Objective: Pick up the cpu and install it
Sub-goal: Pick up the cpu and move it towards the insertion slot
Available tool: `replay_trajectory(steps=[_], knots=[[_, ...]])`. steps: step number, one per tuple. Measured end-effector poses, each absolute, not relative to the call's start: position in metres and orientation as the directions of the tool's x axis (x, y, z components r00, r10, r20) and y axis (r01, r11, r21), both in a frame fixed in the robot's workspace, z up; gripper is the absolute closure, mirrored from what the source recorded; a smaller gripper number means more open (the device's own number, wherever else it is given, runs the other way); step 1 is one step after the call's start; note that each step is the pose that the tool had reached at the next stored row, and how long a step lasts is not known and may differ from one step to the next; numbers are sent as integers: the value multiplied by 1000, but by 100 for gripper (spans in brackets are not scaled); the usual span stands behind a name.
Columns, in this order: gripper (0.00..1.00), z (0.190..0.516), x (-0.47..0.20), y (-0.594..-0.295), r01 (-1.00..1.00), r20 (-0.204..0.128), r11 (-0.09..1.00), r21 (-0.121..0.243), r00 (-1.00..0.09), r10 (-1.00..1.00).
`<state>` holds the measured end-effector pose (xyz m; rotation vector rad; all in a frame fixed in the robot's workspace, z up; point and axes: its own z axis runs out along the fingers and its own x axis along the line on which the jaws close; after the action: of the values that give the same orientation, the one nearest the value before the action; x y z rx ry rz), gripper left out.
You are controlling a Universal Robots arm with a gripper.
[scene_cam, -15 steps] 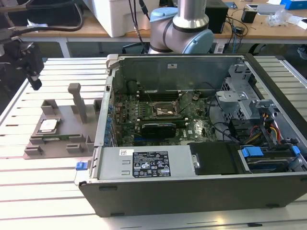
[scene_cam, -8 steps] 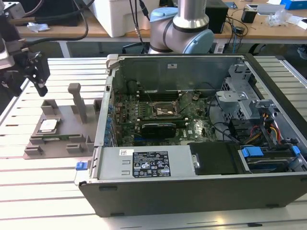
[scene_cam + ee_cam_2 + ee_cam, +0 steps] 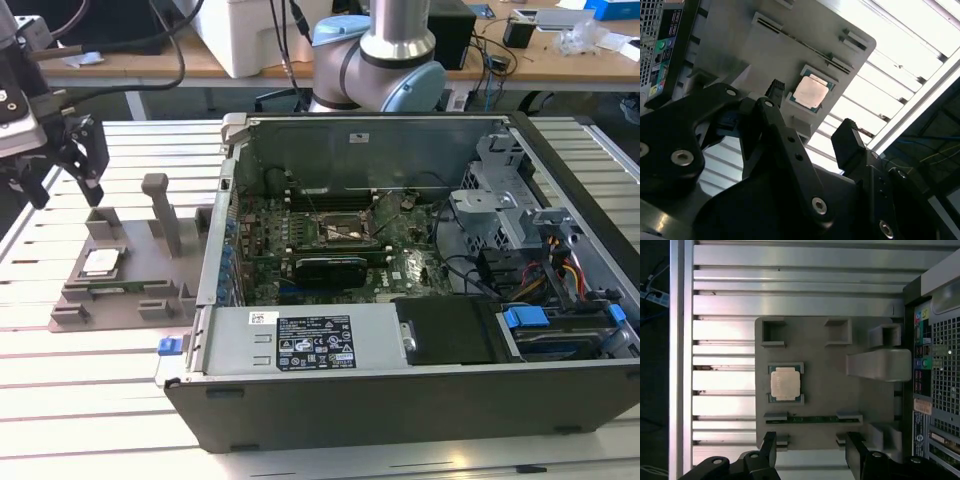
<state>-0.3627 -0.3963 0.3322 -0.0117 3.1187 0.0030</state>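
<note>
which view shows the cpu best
The first wrist view: it looks straight down on the cpu, whole and unobstructed in its pocket on the fixture. The second wrist view shows the cpu at a slant. The exterior view shows it far off and foreshortened, at the exterior view's left.

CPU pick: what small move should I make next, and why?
Probably shift the gripper sideways until it centres over the cpu: its open fingers hold nothing, and the chip lies untouched in the fixture plate, offset from between them.
</note>
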Motion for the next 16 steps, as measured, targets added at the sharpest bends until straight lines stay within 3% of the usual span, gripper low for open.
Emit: replay_trajectory(steps=[16], knots=[[34,307,-363,-396,-8,-23,1000,2,-1000,-8]])
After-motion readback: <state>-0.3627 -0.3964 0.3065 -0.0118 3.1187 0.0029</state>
